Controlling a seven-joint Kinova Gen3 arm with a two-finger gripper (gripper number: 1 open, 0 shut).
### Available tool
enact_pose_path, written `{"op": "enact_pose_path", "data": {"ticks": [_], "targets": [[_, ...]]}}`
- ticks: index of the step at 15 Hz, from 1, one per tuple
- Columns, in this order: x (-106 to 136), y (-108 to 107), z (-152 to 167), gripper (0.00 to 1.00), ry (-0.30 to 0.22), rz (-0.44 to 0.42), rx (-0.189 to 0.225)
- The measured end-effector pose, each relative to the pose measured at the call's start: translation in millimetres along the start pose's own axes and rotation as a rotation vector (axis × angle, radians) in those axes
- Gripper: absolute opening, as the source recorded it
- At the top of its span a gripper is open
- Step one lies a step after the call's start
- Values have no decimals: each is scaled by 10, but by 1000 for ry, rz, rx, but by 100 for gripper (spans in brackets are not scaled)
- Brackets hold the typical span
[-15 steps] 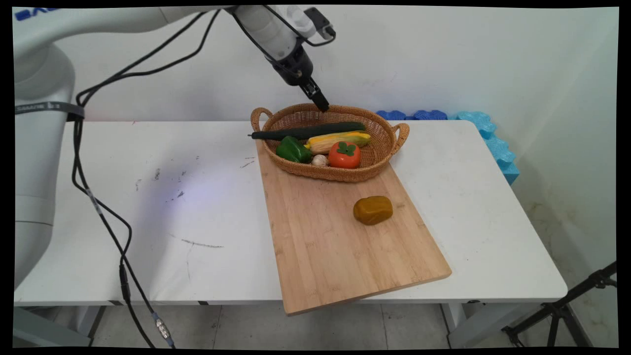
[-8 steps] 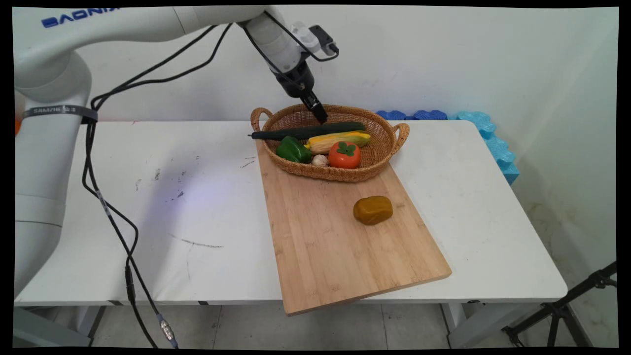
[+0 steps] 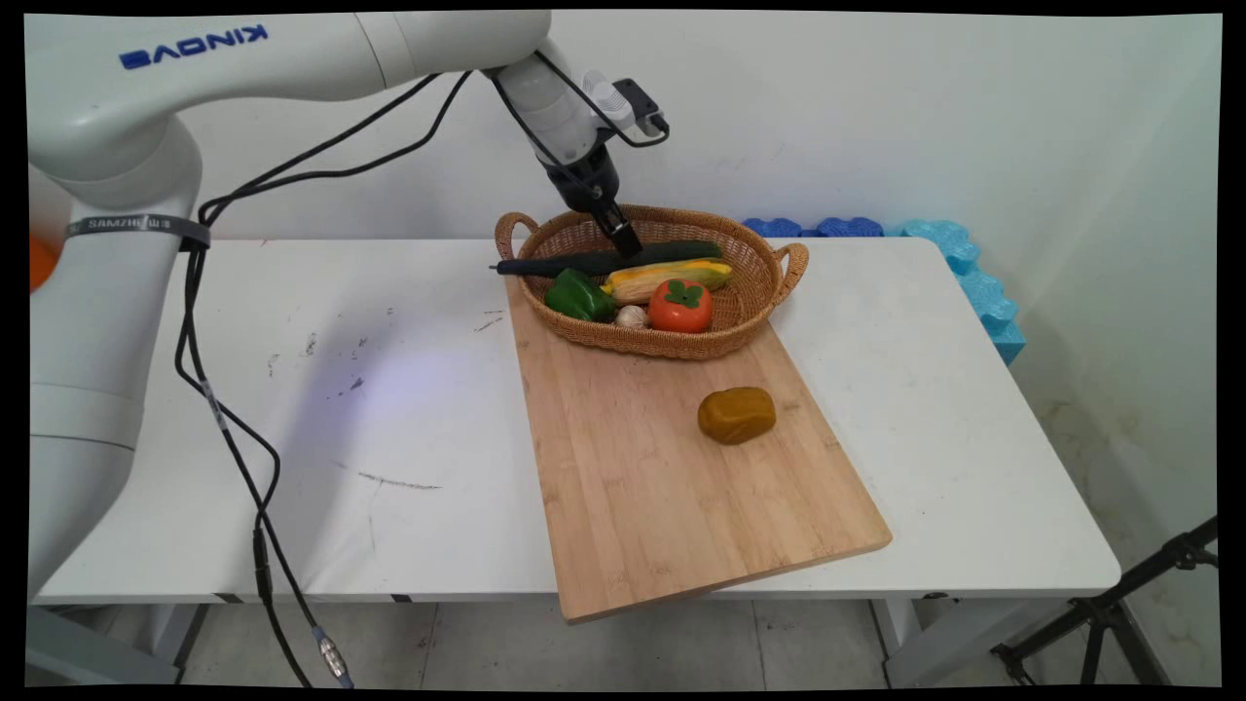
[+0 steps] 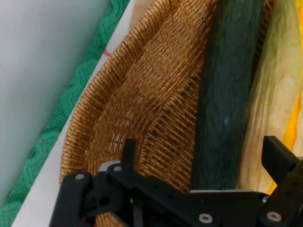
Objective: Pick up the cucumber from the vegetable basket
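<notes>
Basket (image 3: 750, 292) holds cucumber (image 3: 604, 260), corn (image 3: 667, 276), pepper (image 3: 578, 295), persimmon (image 3: 680, 306) (garlic (image 3: 631, 315) too); tool (image 3: 626, 243) spread wide over cucumber

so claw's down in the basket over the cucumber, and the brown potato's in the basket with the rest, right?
Not quite. The main view shows the brown potato lying alone on the cutting board, outside the basket. The claw is indeed in the basket, over the cucumber.
</notes>
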Motion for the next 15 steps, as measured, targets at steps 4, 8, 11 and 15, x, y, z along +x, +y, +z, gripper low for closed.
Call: {"op": "enact_pose_path", "data": {"ticks": [4,8,11,15], "targets": [[-1,2,72,100,-9,4,2],[-5,-2,117,100,-13,9,4],[-17,-4,140,100,-16,13,4],[-24,-4,161,0,-17,18,6]]}}
